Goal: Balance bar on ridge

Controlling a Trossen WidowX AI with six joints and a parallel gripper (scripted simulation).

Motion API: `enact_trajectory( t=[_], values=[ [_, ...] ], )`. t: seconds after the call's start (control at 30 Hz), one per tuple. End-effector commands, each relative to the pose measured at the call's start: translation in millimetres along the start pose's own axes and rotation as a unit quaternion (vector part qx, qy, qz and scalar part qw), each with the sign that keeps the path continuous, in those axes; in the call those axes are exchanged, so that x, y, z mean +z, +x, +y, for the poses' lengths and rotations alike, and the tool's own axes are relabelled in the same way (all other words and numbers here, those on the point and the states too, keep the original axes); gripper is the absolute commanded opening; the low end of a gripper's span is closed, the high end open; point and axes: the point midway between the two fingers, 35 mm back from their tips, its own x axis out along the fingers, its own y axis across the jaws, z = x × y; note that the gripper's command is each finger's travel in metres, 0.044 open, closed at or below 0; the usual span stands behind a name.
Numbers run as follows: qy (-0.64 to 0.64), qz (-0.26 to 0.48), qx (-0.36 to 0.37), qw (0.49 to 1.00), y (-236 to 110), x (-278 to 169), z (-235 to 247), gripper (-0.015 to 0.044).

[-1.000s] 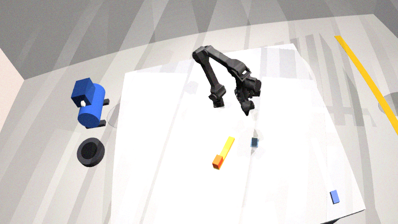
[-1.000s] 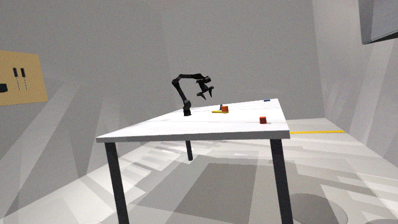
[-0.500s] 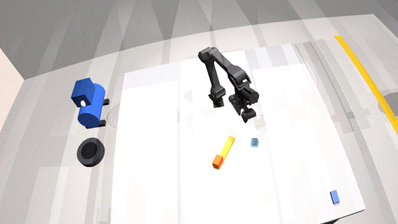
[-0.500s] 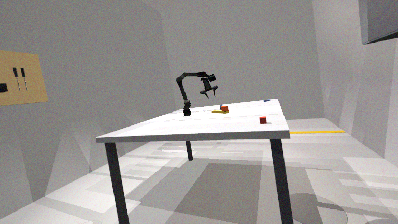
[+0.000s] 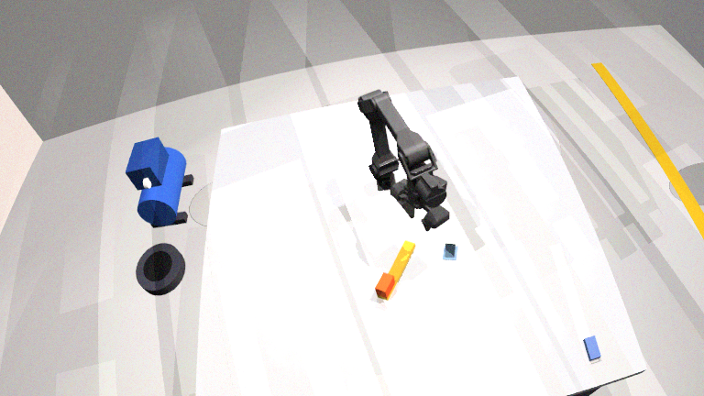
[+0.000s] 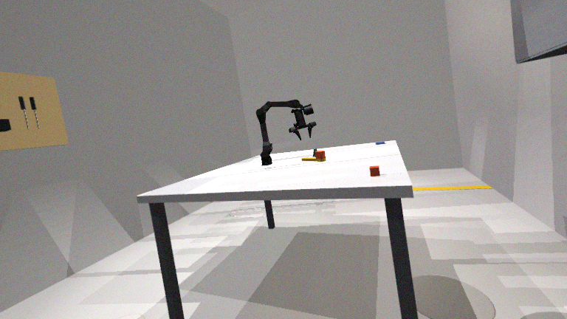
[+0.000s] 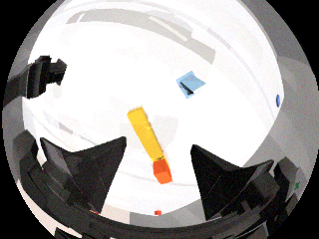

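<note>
Bar (image 5: 397, 268) flat on white table (image 5: 259, 292), below and in front of gripper (image 6: 303, 133), well apart from it. Gripper spread, pinching nothing, hanging above table. Wrist view: bar between dark wedge-shaped fingertips. Bar slim, rectangular, matte yellow with chunkier orange block at one end. Ridge (image 5: 450, 251), small blue-teal wedge, near bar's yellow end, not touching.

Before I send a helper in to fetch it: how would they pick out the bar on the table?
Find the white table with the dark arm on it. In front of the arm's open tool a long yellow bar lies flat. It alone is long and thin with an orange block on one end; the small blue ridge beside it is short and squat.
</note>
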Motion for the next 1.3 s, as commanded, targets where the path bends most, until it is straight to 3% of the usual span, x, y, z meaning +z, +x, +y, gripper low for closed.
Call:
enact_trajectory(
  t=[0.0, 0.73, 0.97, 1.27],
  values=[
    [-0.042, -0.007, 0.009, 0.999, 2, -17, -5, 0.0315],
    [-0.227, -0.058, 0.037, 0.972, 27, -104, -7, 0.0315],
    [-0.232, -0.06, 0.037, 0.97, 29, -106, -6, 0.0315],
    [-0.232, -0.06, 0.037, 0.97, 79, -103, -4, 0.0315]
  ],
)
